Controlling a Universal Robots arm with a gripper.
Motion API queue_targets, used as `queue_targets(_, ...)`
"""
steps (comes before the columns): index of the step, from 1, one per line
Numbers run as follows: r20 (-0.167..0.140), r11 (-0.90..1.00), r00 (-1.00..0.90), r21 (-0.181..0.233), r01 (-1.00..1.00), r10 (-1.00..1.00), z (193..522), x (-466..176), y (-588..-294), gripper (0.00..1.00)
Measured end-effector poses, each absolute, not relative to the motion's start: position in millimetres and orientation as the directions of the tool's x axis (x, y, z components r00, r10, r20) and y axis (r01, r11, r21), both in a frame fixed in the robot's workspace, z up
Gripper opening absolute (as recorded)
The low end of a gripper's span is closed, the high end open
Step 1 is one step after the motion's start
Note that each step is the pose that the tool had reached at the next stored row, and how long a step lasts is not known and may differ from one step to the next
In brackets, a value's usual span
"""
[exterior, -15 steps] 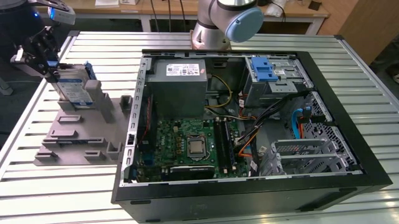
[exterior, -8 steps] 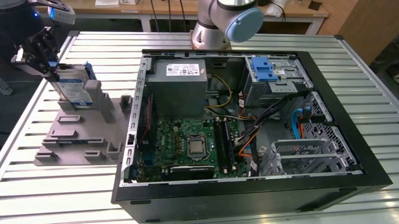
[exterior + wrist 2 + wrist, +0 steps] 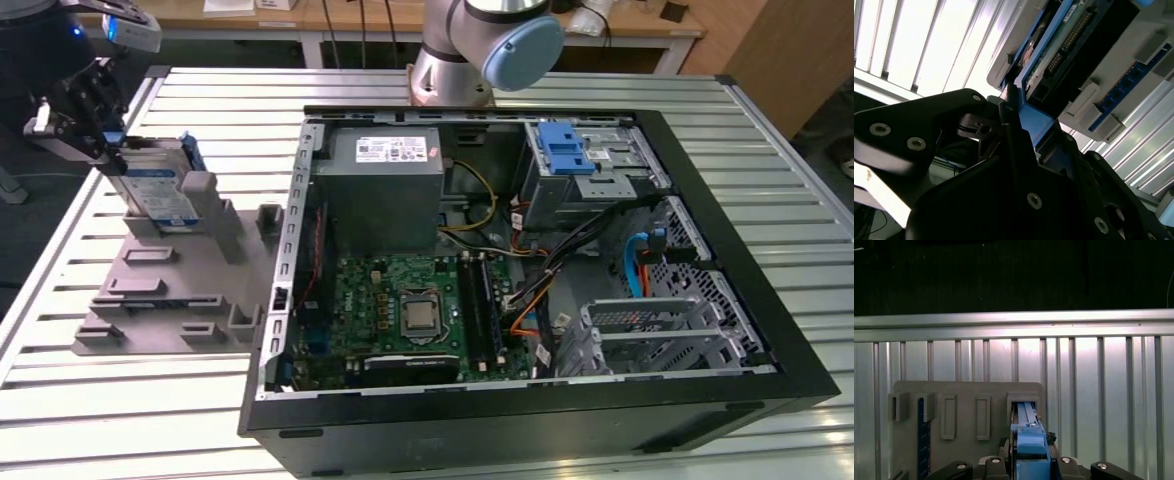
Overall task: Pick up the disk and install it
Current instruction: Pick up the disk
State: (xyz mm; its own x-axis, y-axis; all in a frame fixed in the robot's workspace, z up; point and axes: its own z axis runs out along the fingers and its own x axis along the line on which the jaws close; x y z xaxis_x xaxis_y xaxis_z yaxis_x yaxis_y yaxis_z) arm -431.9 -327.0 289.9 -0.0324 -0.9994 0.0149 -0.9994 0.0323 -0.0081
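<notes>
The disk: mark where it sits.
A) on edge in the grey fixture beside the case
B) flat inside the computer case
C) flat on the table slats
A: the disk stands on edge in the grey fixture, jaws closed on it.

Black pincer (image 3: pixel 114 150), and in it the silver disk (image 3: pixel 158 190), blue-framed, blue-and-white label; beneath, a grey holder (image 3: pixel 160 300) on the ribbed, apparently silvery surface (image 3: pixel 134 420).
</notes>
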Motion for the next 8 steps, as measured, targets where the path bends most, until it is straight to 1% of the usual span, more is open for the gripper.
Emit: queue_targets(8, 0.015, 0.032, -0.032, -0.008, -0.999, -0.999, 293.2, -431.9, -327.0, 0.37)
